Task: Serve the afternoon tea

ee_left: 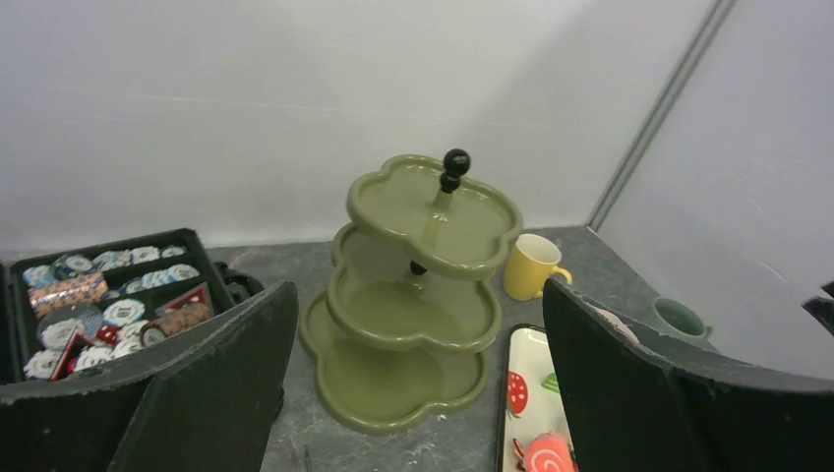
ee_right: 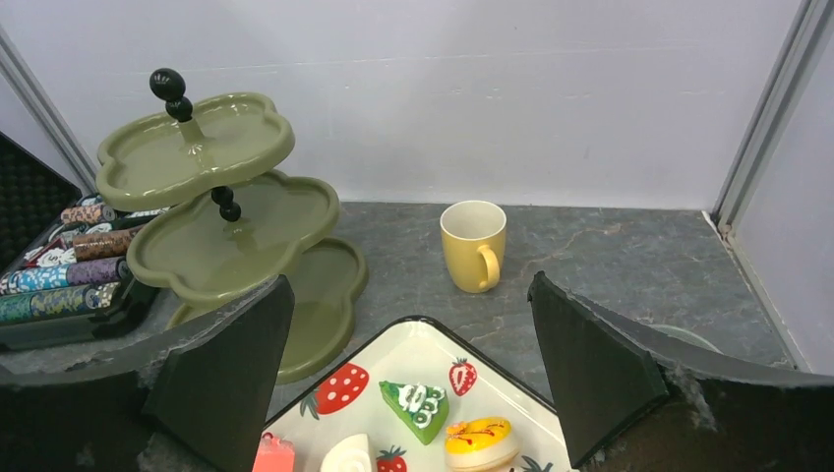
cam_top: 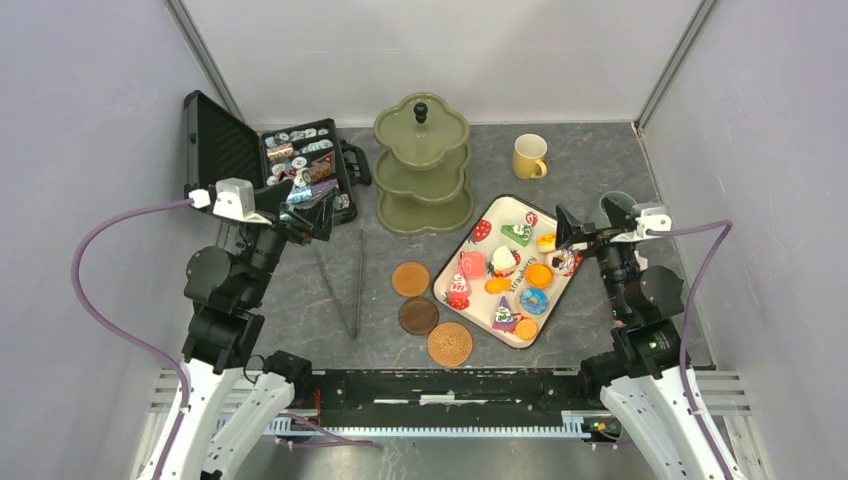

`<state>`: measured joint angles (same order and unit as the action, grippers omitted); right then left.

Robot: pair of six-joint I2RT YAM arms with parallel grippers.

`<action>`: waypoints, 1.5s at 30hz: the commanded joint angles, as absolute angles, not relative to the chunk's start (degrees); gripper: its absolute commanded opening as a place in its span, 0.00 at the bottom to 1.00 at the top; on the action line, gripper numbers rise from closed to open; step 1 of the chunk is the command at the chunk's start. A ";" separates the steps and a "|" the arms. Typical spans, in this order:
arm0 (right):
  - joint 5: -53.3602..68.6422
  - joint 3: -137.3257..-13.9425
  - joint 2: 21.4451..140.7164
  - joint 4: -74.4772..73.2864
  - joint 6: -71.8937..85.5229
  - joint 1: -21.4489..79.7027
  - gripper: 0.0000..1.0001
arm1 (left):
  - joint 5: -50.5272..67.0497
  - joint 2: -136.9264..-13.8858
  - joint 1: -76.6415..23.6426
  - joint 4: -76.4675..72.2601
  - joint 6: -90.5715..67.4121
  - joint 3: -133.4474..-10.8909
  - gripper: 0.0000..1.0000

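Olive-green stand (cam_top: 440, 135) sits upright, knobbed post vertical; left end effector (ee_left: 421, 293) and right end effector (ee_right: 410, 283) both gape wide, empty.

text | tray (cam_top: 500, 210): small lettering among strawberry prints, too blurred to read | elsewhere: nothing legible

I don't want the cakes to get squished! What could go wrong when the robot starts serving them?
The cakes are packed close on the tray, so the right fingers might shove a neighbour while grabbing one. The green mug sits right beside those fingers and could get bumped. The stand is tall, so a knock from the left fingers might tip it.
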<state>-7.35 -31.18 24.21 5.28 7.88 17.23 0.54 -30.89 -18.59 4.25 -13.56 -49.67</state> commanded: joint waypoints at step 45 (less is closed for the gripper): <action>-4.56 -19.30 23.21 11.07 2.06 18.63 0.98 | -28.70 -56.61 -33.67 33.84 -54.04 -32.24 1.00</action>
<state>-3.60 -19.75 23.92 8.97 2.68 18.17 -27.03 -57.21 -33.26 39.24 -51.70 -34.63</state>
